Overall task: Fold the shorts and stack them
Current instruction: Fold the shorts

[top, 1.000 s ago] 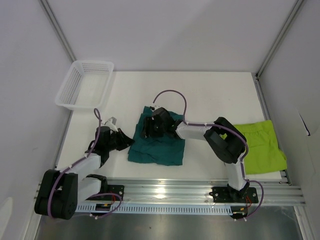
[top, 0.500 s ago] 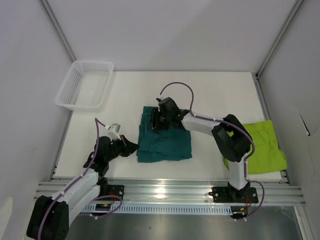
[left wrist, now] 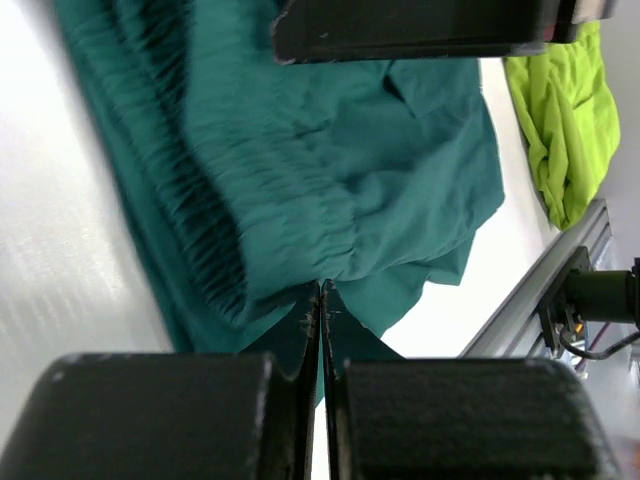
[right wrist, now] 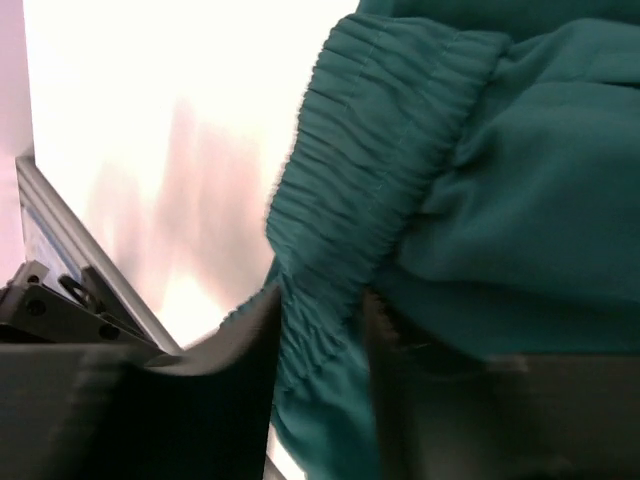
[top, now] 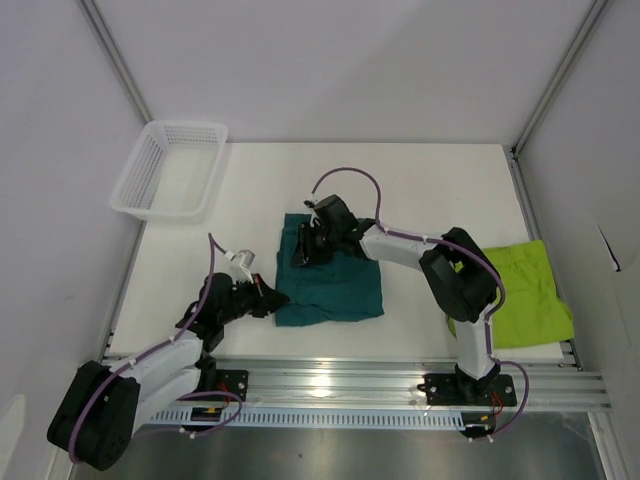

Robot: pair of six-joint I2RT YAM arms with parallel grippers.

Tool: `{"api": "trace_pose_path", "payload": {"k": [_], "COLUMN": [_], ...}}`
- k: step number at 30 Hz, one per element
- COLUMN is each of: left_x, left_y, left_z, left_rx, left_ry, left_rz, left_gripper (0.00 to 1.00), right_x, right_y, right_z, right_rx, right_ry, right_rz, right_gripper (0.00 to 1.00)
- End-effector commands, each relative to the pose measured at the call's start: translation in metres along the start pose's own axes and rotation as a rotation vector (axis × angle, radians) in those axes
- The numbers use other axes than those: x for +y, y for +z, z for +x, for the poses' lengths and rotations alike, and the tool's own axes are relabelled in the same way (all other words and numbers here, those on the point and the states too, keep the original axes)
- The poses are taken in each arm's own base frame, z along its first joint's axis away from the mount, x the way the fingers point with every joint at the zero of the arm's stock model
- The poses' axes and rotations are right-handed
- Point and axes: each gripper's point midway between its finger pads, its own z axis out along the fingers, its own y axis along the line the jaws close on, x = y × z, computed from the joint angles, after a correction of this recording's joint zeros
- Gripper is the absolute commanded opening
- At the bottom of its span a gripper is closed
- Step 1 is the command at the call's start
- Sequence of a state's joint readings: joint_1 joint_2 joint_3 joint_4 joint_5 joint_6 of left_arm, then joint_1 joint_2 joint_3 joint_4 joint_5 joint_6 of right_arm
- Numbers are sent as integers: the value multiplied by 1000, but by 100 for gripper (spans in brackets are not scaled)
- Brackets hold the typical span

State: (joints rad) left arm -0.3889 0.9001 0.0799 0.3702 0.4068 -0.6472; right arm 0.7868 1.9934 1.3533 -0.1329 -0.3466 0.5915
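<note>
Rumpled dark teal shorts, left jaws pinching hem, right jaws closing on waistband

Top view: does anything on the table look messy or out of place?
Nothing spilled or damaged. The teal shorts lie rumpled mid-table, edges uneven; the lime green shorts sit apart at the right edge, not stacked.
</note>
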Motion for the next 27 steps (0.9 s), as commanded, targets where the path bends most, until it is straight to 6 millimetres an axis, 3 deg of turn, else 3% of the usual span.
{"api": "trace_pose_path", "payload": {"k": [1,3,4,5,14,15,17,21,23,27], "left_x": [-17,-20,-15,-12,-8,-6,2,21,28,33], "left_y": [1,-1,-1,-2,-29,-33,-39,-43,-38,-28], "left_z": [-7,-8,-5,-7,-56,-66,-71,-80,-76,-86], "left_rx": [-23,-28,-20,-25,-203,-233,-249,-269,-238,-248], "left_ry": [35,42,35,29,-66,-75,-107,-166,-202,-224], "left_rz": [76,89,68,43,-33,-48,-109,-207,-220,-208], "left_gripper": [0,0,0,0,5,7,15,33,40,49], "right_x": [14,14,15,16,14,14,14,11,13,13], "right_y": [4,5,5,5,-10,-11,-14,-18,-20,-27], "right_z": [-3,-2,-4,-5,-4,-5,-6,-9,-13,-18], "right_rx": [27,41,33,34,53,52,45,13,-27,-76], "right_ry": [0,33,36,41,39,33,26,19,-4,-33], "right_rz": [-96,-135,-155,-168,-213,-216,-214,-154,-102,27], "right_gripper": [32,20,4,1,0,1,14,56,62,66]}}
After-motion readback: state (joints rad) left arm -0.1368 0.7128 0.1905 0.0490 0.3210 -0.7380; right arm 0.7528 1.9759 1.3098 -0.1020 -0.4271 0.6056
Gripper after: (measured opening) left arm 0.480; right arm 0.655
